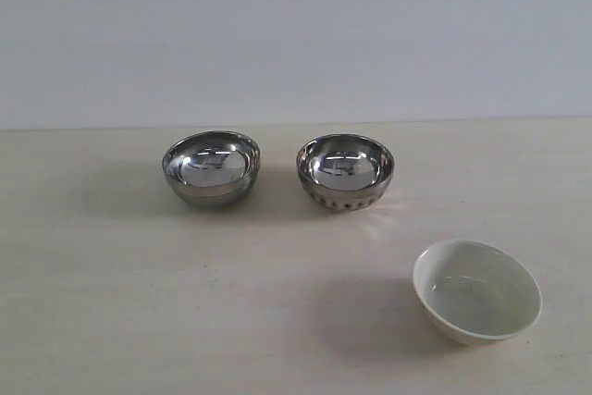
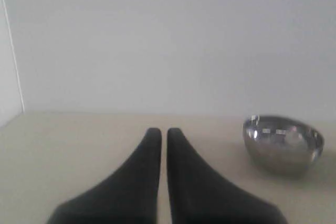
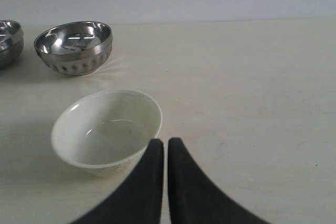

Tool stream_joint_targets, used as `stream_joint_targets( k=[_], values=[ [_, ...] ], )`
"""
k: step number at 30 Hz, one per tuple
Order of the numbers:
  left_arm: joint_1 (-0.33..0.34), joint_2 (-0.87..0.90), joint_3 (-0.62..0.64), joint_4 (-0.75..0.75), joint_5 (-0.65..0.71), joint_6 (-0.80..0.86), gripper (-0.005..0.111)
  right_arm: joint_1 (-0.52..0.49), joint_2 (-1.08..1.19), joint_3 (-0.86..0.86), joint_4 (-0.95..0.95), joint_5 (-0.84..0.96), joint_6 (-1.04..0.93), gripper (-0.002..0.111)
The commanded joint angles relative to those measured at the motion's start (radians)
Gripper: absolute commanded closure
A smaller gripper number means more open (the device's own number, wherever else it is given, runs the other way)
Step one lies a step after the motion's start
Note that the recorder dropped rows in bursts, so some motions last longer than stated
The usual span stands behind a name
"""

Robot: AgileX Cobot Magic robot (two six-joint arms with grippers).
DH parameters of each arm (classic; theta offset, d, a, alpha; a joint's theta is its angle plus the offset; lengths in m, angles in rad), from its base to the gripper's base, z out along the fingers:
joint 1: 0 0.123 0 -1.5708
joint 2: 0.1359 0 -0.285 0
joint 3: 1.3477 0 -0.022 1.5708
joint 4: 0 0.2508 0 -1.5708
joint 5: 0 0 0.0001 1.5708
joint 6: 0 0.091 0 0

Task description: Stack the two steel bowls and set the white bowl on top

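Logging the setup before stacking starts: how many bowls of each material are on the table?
Shiny round steel bowls: 2, the smooth-sided bowl and the dimple-banded bowl
Glossy cream-white bowl: 1
Total: 3

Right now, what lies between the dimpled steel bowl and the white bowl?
Nothing. Only bare tabletop separates the dimpled steel bowl from the white bowl. This is clearest in the exterior view, and the right wrist view agrees.
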Motion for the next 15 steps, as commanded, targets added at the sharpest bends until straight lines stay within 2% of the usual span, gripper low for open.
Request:
stream_joint_targets(
  k=[1, 6, 9, 12, 15],
  values=[
    [0.002, -0.003, 0.004, -0.015, -0.257, -0.028, 0.103, 0.001, -0.005, -0.002, -0.006, -0.005, 0.001, 0.108],
    [0.002, -0.003, 0.004, -0.012, -0.535, -0.095, 0.103, 0.001, -0.005, -0.002, -0.006, -0.005, 0.001, 0.108],
    [0.002, -0.003, 0.004, -0.010, -0.693, -0.194, 0.103, 0.001, -0.005, -0.002, -0.006, -0.005, 0.001, 0.108],
    [0.002, -0.003, 0.004, -0.003, -0.803, -0.314, 0.103, 0.001, -0.005, -0.002, -0.006, -0.005, 0.001, 0.108],
    [0.002, -0.003, 0.001, -0.003, -0.857, -0.336, 0.103, 0.001, -0.005, -0.002, -0.006, -0.005, 0.001, 0.108]
  ],
)
